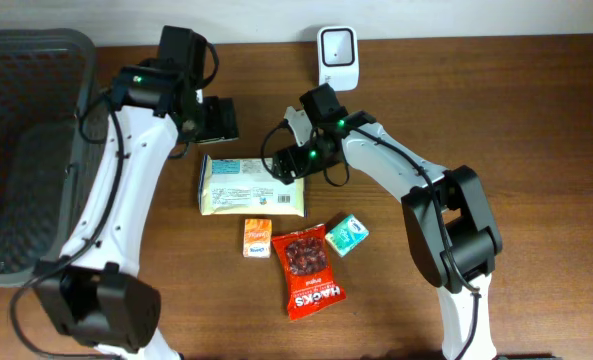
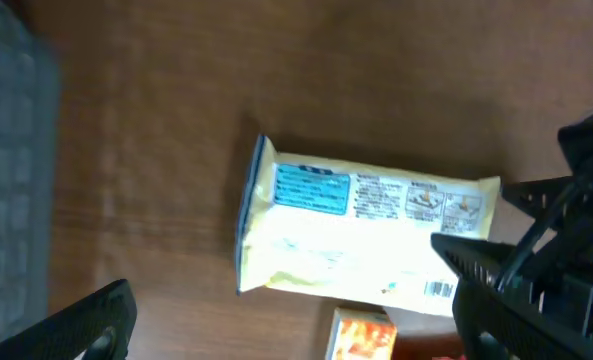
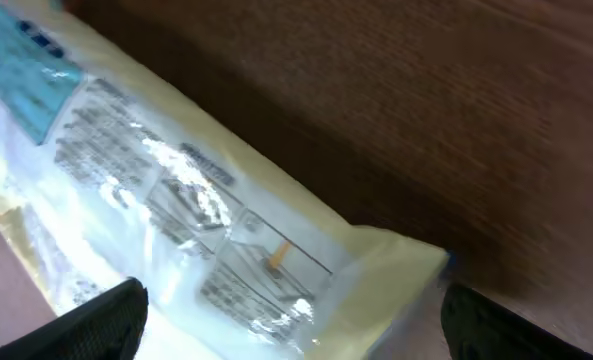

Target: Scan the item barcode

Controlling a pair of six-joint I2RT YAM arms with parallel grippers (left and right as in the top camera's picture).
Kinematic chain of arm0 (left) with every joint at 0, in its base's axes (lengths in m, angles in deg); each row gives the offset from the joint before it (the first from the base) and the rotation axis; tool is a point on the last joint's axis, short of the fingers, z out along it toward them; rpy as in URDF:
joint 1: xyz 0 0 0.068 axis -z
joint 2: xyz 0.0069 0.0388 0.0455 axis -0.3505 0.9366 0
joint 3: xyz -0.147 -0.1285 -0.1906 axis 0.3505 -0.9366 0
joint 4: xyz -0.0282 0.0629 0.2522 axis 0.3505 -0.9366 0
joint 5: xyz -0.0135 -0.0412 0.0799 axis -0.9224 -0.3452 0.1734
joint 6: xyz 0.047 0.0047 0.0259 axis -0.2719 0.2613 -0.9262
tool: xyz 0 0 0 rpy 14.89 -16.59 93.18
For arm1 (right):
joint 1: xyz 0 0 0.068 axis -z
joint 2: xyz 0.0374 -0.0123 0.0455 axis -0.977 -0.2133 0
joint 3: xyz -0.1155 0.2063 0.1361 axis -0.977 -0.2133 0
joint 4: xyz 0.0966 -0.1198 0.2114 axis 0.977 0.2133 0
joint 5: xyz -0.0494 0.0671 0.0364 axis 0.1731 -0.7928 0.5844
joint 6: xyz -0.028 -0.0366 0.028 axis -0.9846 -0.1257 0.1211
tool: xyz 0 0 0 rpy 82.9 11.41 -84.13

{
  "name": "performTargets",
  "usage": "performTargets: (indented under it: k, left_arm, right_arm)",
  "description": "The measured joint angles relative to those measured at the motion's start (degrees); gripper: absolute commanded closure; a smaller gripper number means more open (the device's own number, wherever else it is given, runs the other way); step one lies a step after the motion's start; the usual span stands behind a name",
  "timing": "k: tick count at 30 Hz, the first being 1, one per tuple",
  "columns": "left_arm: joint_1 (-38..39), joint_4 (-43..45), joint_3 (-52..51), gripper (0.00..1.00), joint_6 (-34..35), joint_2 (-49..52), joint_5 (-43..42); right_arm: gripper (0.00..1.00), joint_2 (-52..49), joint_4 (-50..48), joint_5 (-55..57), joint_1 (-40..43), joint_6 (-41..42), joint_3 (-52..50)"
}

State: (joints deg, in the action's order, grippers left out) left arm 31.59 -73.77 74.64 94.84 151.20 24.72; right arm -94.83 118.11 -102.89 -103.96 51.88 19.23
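The right gripper [image 1: 287,161] is released, its two fingers [image 3: 101,322] spread wide over one end of the pale yellow snack packet [image 1: 250,187]. In the right wrist view the packet's crimped end and printed panels lie directly under and between those fingers, but it is not clear whether either finger touches the wrapper. The left gripper [image 1: 218,119] is also released, with its jaws wide and nothing between them. It hangs above the wooden table [image 1: 536,120], and the packet's long edge lies just in front of it without touching. The packet lies flat, printed back upward. A small barcode [image 2: 437,289] shows near its long edge on the side away from the left gripper, toward the end the right gripper covers. The white barcode scanner [image 1: 336,56] stands behind the right gripper at the back edge of the table, near it but apart and well clear of the packet. On the far side of the packet from both grippers are a small orange carton [image 1: 257,238], a red HACKS pouch [image 1: 309,271] and a teal packet [image 1: 347,235]. The carton lies just beside the packet's edge, while the other two lie a little further off. A grey basket [image 1: 71,60] sits well out to the left gripper's side.
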Motion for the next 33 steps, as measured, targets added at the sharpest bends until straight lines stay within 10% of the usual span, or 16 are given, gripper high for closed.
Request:
performTargets:
  k: [11, 19, 33]
  left_arm:
    - [-2.1, 1.4, 0.0, 0.01, -0.1, 19.4, -2.5]
    - [-7.5, 1.4, -2.5, 0.00, -7.3, 21.6, -12.7]
    - [6.1, 26.7, -16.2, 0.43, -13.7, 21.3, -45.5]
  right_arm:
    - [0.01, 8.6, 40.0, 3.6, 22.8, 6.4, 20.0]
    - [0.01, 10.0, 44.2, 3.6, 24.9, 6.2, 20.3]
    - [0.01, 10.0, 45.3, 3.6, 24.8, 5.7, 20.3]
